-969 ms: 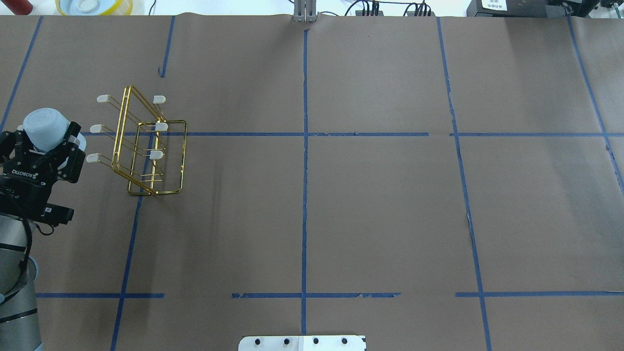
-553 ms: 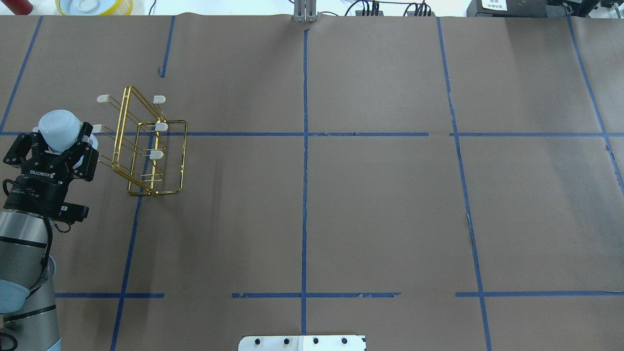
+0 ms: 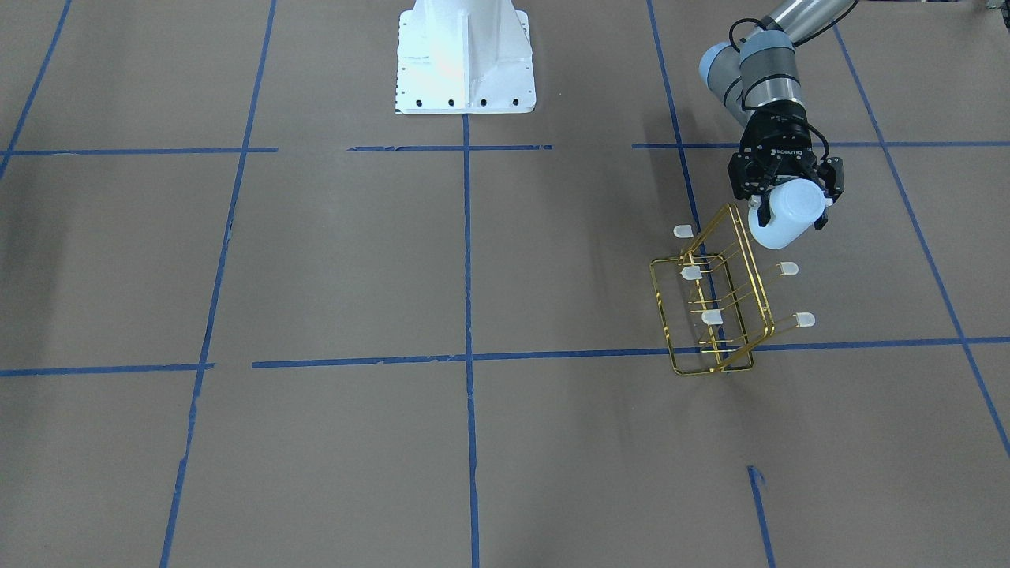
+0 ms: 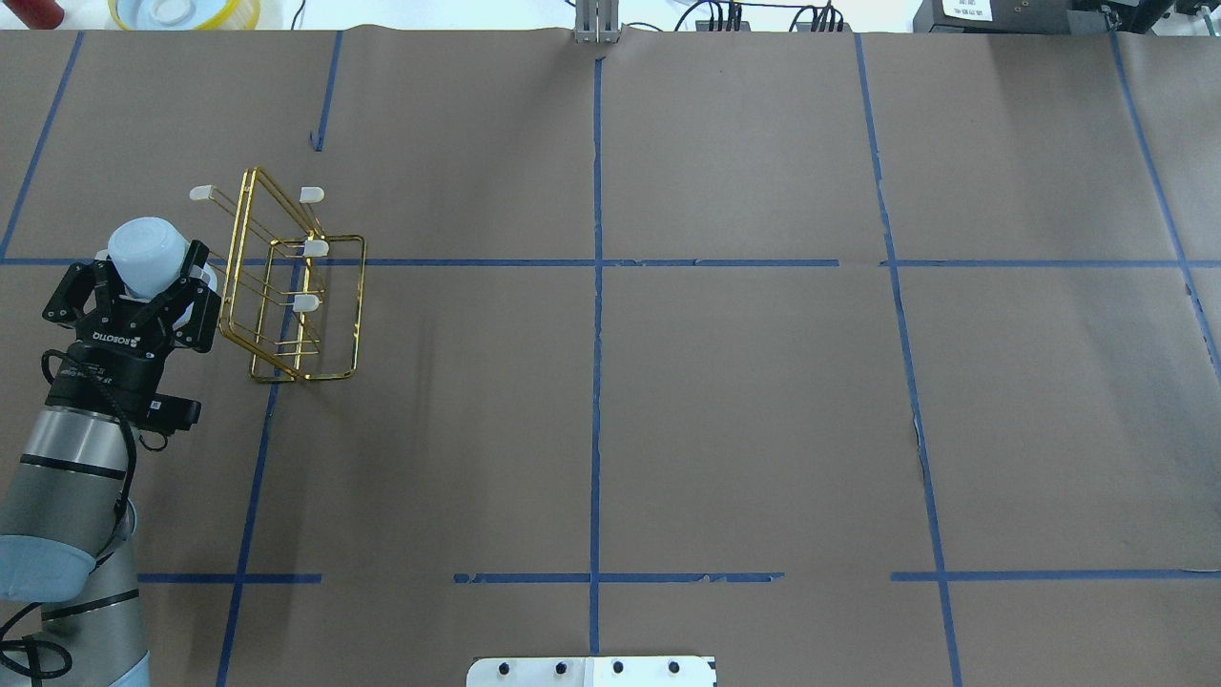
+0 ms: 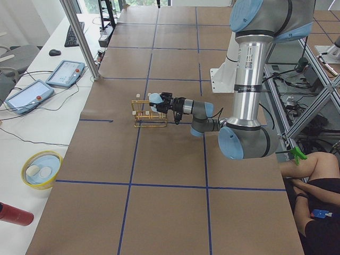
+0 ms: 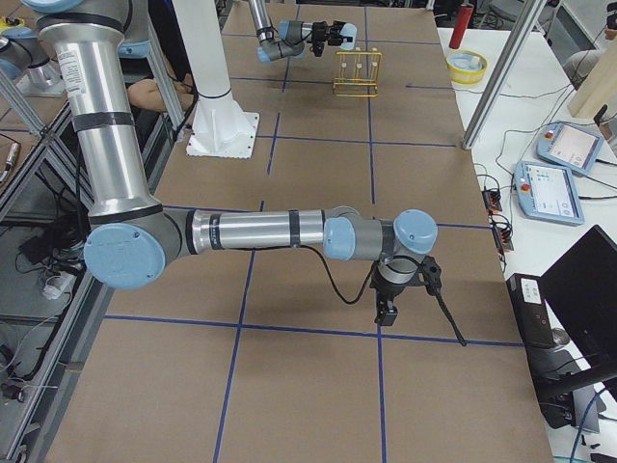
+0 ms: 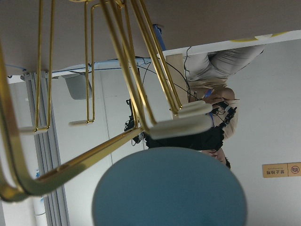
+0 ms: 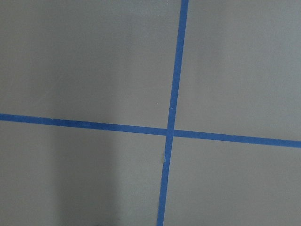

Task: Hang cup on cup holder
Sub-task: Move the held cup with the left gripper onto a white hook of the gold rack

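Note:
The gold wire cup holder (image 4: 286, 286) stands on the brown table at the left; it also shows in the front view (image 3: 714, 308). My left gripper (image 4: 148, 272) is shut on the pale blue-white cup (image 4: 145, 256), held sideways right against the rack's left prongs. In the front view the cup (image 3: 785, 211) hangs at the rack's top corner. In the left wrist view the cup's bottom (image 7: 169, 188) sits just under a capped prong (image 7: 178, 123). My right gripper (image 6: 400, 289) shows only in the exterior right view, low over the table; I cannot tell if it is open or shut.
The white robot base (image 3: 464, 59) stands at the table's near middle edge. A yellow bowl (image 4: 181, 11) and a red object (image 4: 38, 11) lie beyond the far left edge. Blue tape lines cross the table (image 4: 763, 382).
My left gripper has carried the cup to the right, up to the rack; it now covers the lower left prong tips.

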Available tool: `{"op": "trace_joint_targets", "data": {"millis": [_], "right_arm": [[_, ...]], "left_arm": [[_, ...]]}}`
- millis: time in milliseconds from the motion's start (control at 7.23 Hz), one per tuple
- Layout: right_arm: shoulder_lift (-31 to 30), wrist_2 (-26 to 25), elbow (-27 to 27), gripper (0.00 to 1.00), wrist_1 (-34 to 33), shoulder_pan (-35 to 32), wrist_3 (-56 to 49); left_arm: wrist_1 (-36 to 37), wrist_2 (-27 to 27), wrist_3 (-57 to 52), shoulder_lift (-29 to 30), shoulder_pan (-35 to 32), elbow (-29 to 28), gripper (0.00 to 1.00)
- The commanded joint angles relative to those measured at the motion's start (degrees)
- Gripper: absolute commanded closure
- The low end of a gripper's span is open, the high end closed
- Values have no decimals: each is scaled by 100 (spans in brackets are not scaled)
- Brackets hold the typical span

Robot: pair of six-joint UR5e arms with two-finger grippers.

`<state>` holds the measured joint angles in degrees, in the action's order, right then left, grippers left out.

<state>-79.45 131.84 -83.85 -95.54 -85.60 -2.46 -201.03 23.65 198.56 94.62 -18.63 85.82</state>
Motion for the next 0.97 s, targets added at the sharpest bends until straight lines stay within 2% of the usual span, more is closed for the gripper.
{"op": "trace_joint_targets", "data": {"millis": [0,277,415,553,830], "right_arm": [[0,0,0,0,-8,8,0],[0,0,0,0,-8,0,0],[0,0,0,0,-9,8,0],[0,0,0,0,0,0,0],[0,0,0,0,-8,9,0]], "left_arm": [[3,8,208,-66,0,-92,100],[3,8,271,-58,0,-197,100],[20,8,245,-15,9,-189,75],[64,35,228,3,9,-171,1],[82,52,219,-31,0,-83,0]]}}
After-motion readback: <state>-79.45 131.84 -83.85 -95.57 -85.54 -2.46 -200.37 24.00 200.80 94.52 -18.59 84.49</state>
